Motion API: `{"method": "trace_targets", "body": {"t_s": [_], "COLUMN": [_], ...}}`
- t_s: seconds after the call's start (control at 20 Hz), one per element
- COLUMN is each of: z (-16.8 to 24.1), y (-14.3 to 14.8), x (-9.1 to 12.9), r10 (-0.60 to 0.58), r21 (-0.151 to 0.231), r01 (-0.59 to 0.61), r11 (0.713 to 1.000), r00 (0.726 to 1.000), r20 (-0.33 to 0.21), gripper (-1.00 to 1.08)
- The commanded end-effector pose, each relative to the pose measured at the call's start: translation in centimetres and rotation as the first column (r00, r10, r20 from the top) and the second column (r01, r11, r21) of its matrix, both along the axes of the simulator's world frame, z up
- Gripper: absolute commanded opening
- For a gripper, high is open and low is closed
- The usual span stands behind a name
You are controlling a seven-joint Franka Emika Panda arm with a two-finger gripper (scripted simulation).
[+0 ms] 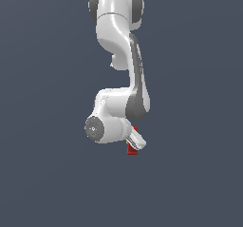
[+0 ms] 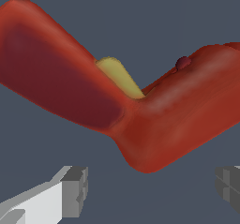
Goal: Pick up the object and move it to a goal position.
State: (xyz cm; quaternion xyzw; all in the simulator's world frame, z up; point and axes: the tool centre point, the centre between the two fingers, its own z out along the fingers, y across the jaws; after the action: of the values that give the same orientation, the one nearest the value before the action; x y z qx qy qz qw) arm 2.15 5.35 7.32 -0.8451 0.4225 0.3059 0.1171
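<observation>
Both fingers point(image 2: 61, 197) of my gripper point(image 2: 150, 190) stand spread, the drill point(image 2: 154, 124) lying crosswise just beyond them, ungripped.

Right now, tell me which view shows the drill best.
The wrist view: the drill fills the frame, with its red body, darker handle and yellow trigger all plain, and the jaws apart on either side. The exterior view shows only a red sliver of the drill below the arm.
</observation>
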Motion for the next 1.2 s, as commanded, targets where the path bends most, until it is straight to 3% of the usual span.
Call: {"method": "trace_targets", "body": {"t_s": [0.0, 0.25, 1.05, 1.1, 1.15], "z": [-0.2, -0.4, -2.5, -2.5, -2.5], "y": [0.3, 0.6, 2.0, 2.0, 2.0], "x": [0.0, 0.0, -1.3, -1.3, -1.3], "r10": [-0.026, -0.047, -0.047, -0.047, -0.047], "r21": [0.012, 0.021, 0.020, 0.020, 0.020], "r01": [0.026, 0.048, 0.048, 0.048, 0.048], "r11": [1.000, 0.999, 0.999, 0.999, 0.999], "r00": [0.999, 0.997, 0.997, 0.997, 0.997], "r20": [-0.030, -0.057, -0.058, -0.058, -0.058], "gripper": [1.08, 1.08, 1.08, -1.00, -1.00]}}
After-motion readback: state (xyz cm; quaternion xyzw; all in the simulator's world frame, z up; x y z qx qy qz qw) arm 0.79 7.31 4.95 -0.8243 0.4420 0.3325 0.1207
